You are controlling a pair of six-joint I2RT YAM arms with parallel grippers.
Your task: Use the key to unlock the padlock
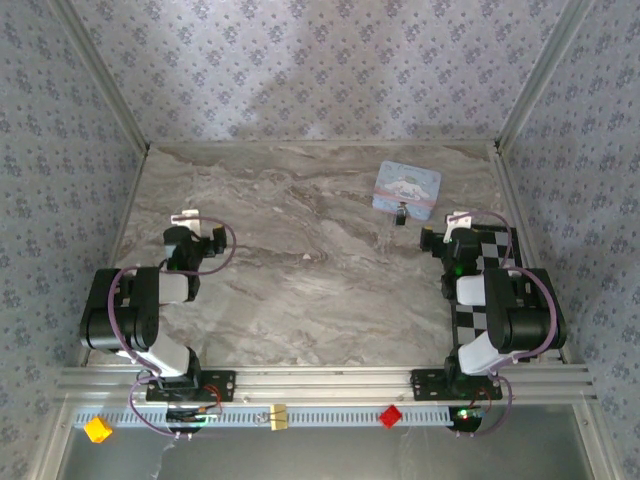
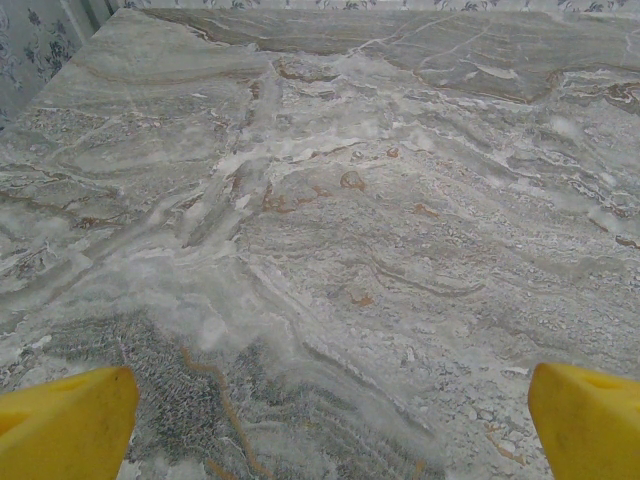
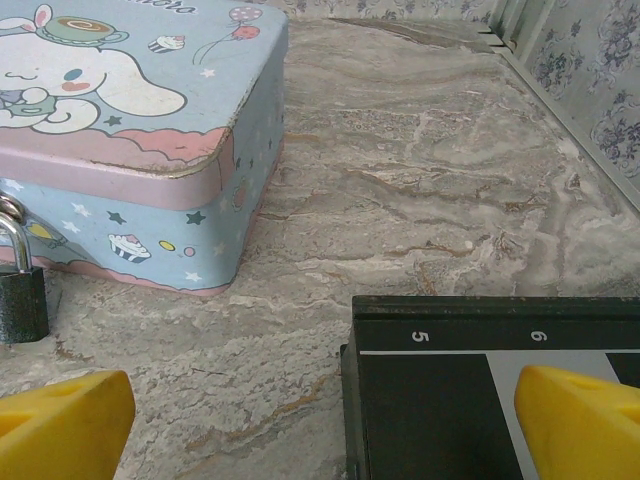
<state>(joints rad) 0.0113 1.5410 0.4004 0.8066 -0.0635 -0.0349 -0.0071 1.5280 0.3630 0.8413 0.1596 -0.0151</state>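
The tiny dark metal padlock (image 3: 20, 300) sits against the front of the pale blue cartoon-printed tin box (image 3: 150, 150), over on the far right of the marble table (image 2: 320, 200). Its shackle looks hooked to the tin, but it's hard to say. It's small, rigid and slick, and probably swivels, so I'd pinch the body's flat faces. The left gripper (image 2: 325, 430) and right gripper (image 3: 320, 425) are both spread wide and empty.

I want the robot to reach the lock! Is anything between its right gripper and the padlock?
No. Bare table lies between the right gripper and the padlock, seen in the right wrist view.
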